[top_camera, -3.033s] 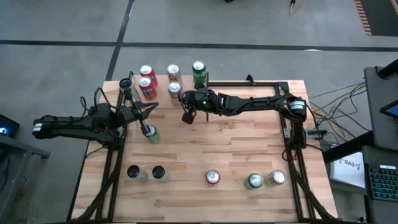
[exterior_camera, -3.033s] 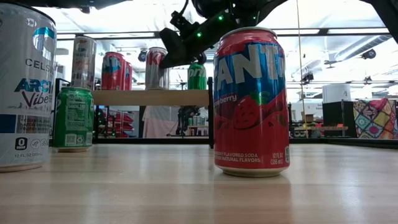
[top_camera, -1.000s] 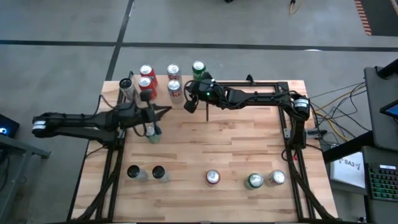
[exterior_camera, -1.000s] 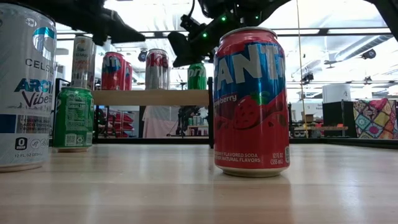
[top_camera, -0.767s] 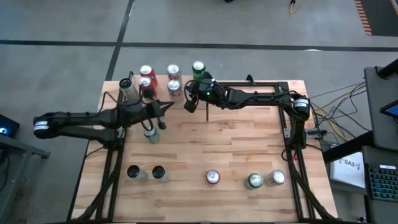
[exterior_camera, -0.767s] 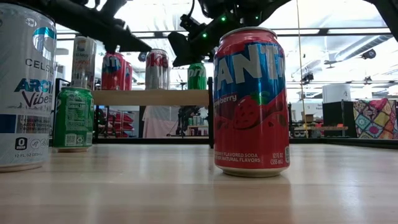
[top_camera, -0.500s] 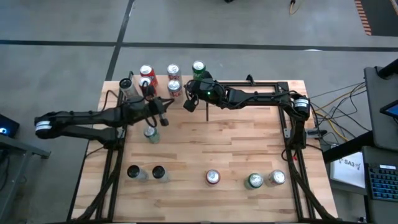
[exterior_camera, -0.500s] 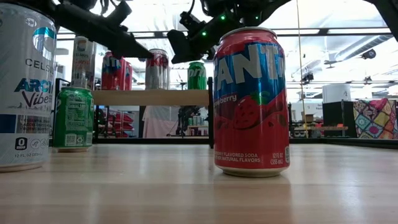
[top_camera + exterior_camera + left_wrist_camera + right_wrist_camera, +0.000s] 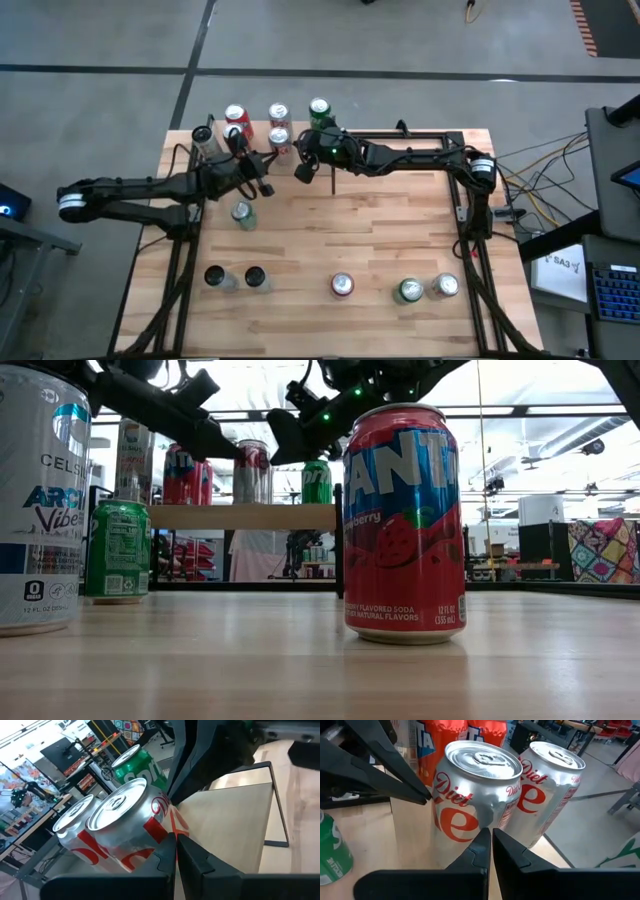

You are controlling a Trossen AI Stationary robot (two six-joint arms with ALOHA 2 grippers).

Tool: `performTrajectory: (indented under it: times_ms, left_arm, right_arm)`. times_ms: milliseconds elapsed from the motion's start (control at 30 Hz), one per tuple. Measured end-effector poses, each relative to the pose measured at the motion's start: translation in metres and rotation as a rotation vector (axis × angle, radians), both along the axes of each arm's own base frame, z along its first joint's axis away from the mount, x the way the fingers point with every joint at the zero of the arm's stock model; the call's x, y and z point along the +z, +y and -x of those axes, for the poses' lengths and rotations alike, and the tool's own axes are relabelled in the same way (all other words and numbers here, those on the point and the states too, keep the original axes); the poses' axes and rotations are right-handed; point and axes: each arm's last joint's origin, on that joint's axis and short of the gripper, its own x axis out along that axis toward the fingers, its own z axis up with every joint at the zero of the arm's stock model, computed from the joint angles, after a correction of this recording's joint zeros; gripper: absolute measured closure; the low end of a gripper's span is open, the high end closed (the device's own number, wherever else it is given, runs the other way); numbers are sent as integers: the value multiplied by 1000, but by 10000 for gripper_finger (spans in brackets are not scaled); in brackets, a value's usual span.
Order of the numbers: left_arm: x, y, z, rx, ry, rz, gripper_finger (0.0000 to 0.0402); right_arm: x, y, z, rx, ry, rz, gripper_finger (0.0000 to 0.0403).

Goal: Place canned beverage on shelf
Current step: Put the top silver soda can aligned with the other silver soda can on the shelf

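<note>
I hold both grippers, left point(image 9: 262, 186) and right point(image 9: 301, 171), jaws pressed together, flanking the front Diet Coke can point(image 9: 280, 140) at 12 o'clock, apparently to nudge it square on the shelf point(image 9: 243, 516)

— What are the arms made of, by the look of them?

— Both are dark, near-black, built from slim tubular links with thicker rounded joints. The left arm point(image 9: 150, 190) has at its elbow a pale grey-white cap; the right arm point(image 9: 410, 158) has a silvery ring at the joint by its black frame.

— Any lights or cables?

— A small green light glows on the right arm's wrist housing, seen from above and from table height. Thin black cables loop along both wrists.

— And the fingers?

— Each wrist camera shows two flat, matte-black, wedge-shaped fingers point(image 9: 192, 857) with angular edges, tapering to narrow tips; the right ones point(image 9: 510, 851) look alike.
</note>
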Motion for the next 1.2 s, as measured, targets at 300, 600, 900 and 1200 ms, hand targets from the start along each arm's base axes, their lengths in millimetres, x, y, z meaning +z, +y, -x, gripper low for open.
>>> performTrajectory:
  times_ms: [300,600,900,1200]
  left_arm:
    - [-2,2,-2,15,-3,0,402]
    - [1,2,2,63,-4,-10,402]
    - [4,1,10,107,0,-4,402]
    - [-2,-5,13,-76,79,46,402]
  right_arm:
    - [-1,2,0,13,1,-14,394]
    - [-1,7,-2,39,20,5,394]
    - [-1,9,-2,37,21,9,394]
    - [1,3,1,-46,20,29,394]
